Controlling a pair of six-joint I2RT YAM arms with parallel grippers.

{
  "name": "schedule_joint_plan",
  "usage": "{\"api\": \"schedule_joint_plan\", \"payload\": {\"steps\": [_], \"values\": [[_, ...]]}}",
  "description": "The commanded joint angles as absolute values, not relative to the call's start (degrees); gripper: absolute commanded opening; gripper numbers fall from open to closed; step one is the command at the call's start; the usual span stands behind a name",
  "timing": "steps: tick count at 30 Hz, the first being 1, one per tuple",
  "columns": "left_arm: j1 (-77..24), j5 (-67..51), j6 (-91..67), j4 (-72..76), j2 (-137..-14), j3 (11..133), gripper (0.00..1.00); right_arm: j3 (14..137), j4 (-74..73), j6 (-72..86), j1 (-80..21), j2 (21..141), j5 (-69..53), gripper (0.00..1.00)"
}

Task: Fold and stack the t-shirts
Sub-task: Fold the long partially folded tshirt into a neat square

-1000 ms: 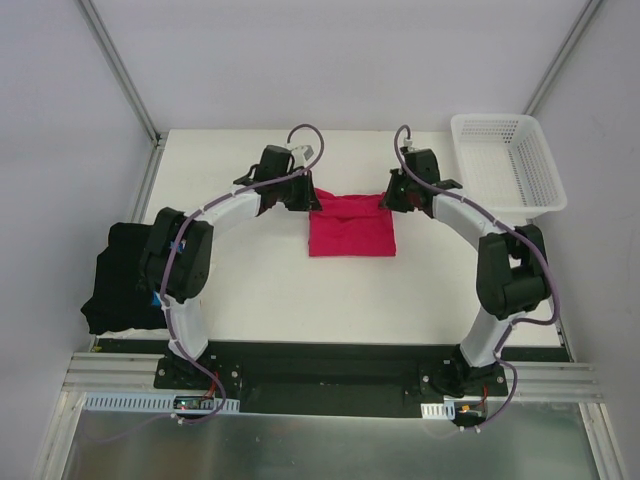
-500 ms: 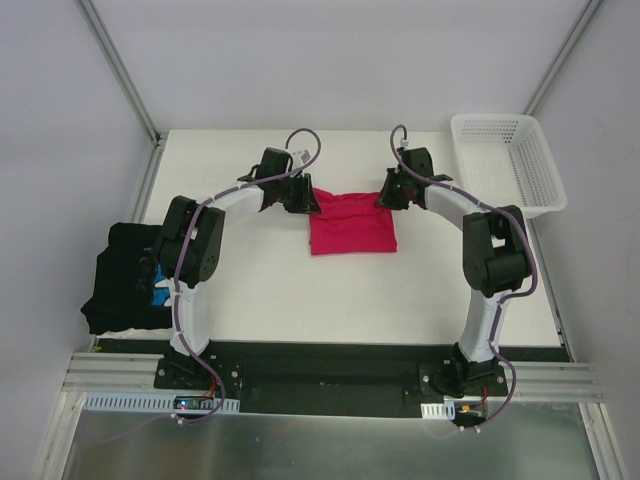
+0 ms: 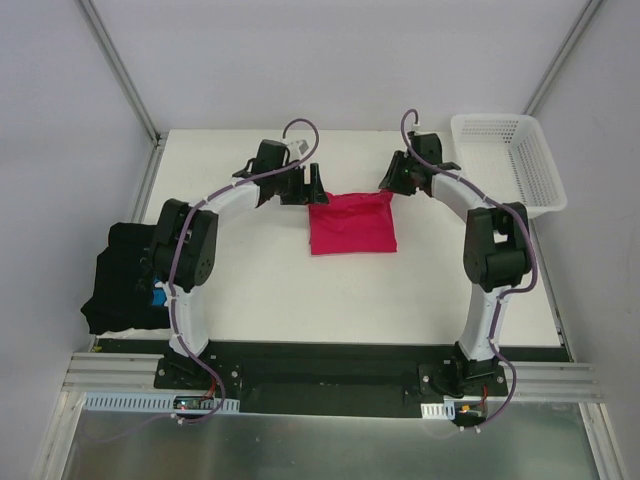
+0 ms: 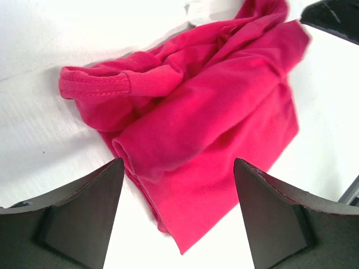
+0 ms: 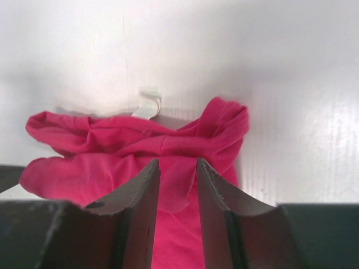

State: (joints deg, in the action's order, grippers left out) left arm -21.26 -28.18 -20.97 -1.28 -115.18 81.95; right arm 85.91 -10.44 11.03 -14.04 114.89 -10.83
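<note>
Crimson-pink t-shirt (image 3: 352, 224), folded, lies at the middle of the table (image 3: 260, 290) with its far edge bunched. The left gripper (image 3: 311, 186) is at the far left corner, jaws wide apart, holding nothing. The right gripper (image 3: 389, 182) is at the far right corner, jaws narrowly parted, cloth unclamped below. A black t-shirt (image 3: 118, 275) lies at the table's left edge.

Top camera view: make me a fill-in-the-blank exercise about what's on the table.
The pink shirt lies folded in the ___ of the table. The white basket sits at the table's far ___ corner. The black clothes lie at its ___ edge. The left gripper is ___.
Missing words: middle; right; left; open.
</note>
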Motion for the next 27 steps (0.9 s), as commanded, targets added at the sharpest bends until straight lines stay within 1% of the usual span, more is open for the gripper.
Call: {"api": "schedule_joint_plan", "payload": {"steps": [1,2,4,5,8,9,10,12,13,16,21,27], "values": [[-21.0,-28.4,-19.5,-0.2,-103.2,81.4,0.78,88.7,-11.9,8.6,-11.5,109.6,-7.8,0.35],[-21.2,-28.3,-19.5,-0.2,-99.5,80.3,0.78,88.1,-11.9,8.4,-11.3,108.5,-7.5,0.35],[-22.3,-27.0,-19.6,1.1,-95.6,76.3,0.79,86.2,-12.0,7.8,-11.0,104.6,-7.2,0.31],[-22.9,-26.4,-19.4,1.1,-91.8,74.8,0.79,85.3,-11.7,7.8,-11.0,103.0,-7.3,0.19],[-26.2,-25.1,-19.9,2.5,-85.1,68.7,0.79,79.4,-9.9,9.9,-11.3,96.6,-11.8,0.01],[-28.5,-24.5,-20.8,2.9,-83.8,65.8,0.8,77.4,-9.3,10.5,-12.4,93.7,-13.0,0.01],[-29.5,-24.3,-21.3,4.4,-82.8,64.3,0.79,73.6,-8.6,11.1,-13.3,92.5,-13.3,0.01],[-31.5,-23.1,-22.3,6.1,-81.0,60.3,0.79,70.0,-6.7,11.9,-16.1,90.0,-13.4,0.01],[-32.9,-22.4,-22.4,8.5,-80.9,59.2,0.79,67.0,-6.0,12.2,-17.1,89.5,-13.3,0.01],[-33.4,-21.8,-23.4,11.2,-82.7,56.4,0.8,64.0,-1.9,13.9,-21.2,89.8,-12.9,0.01],[-33.5,-20.4,-23.6,13.7,-85.3,55.6,0.8,66.4,-0.3,15.0,-24.3,97.4,-15.3,0.01],[-33.5,-18.4,-21.6,11.9,-85.7,57.0,0.8,71.6,1.9,15.5,-24.4,105.5,-16.7,0.01]]}}
